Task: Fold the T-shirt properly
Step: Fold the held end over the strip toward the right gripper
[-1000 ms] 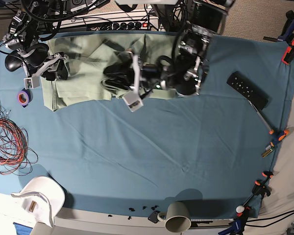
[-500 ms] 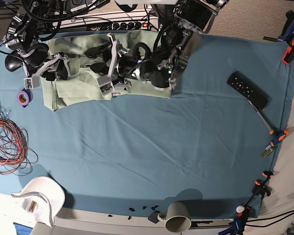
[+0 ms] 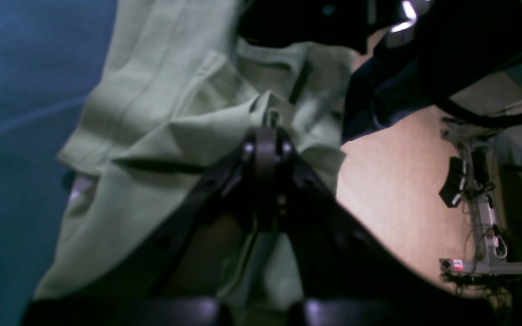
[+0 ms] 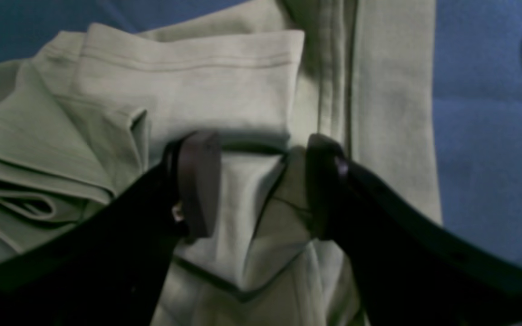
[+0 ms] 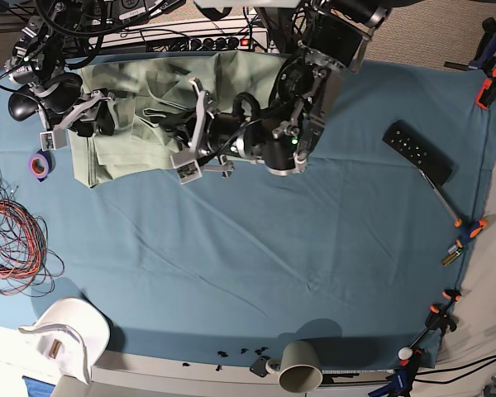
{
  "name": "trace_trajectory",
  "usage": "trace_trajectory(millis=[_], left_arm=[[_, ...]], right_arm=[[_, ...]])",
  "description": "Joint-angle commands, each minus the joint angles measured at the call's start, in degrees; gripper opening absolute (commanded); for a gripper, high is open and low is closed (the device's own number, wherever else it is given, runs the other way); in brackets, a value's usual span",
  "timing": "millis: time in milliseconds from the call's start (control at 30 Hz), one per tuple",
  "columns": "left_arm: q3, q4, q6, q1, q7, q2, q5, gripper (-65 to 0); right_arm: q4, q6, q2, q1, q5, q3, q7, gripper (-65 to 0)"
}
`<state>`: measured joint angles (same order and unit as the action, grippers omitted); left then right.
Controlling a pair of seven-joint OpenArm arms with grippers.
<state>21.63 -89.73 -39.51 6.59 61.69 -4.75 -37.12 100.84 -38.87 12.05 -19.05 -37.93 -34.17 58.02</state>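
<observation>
Sage-green T-shirt (image 5: 140, 116) pinched in left claw (image 3: 265, 131); mug (image 5: 301, 366) looks empty.

Overhead base; two close, blurry wrist views

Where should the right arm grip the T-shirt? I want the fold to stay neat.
Probably the raised fabric ridge of the T-shirt between the open right gripper jaws, coming straight down: it stands up off the flat layers.
</observation>
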Motion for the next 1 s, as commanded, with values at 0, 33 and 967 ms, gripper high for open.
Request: trace_trajectory(millis=[0,33,967], left_arm=[[-0.2,-1.1,1.1,1.0,-0.6,0.4,-0.9,-65.0],[-0.2,-1.1,1.7,1.0,-0.6,1.2,0.0,-65.0],[0.0,-1.3,5.0,-5.9,0.3,3.8,-5.7,-65.0]], right_arm=[[0.9,-0.2,0.8,0.2,-1.0,-0.4,-1.5,-34.4],[0.9,-0.2,0.8,0.2,-1.0,-0.4,-1.5,-34.4],[0.9,-0.2,0.8,0.2,-1.0,-0.4,-2.3,-34.4]])
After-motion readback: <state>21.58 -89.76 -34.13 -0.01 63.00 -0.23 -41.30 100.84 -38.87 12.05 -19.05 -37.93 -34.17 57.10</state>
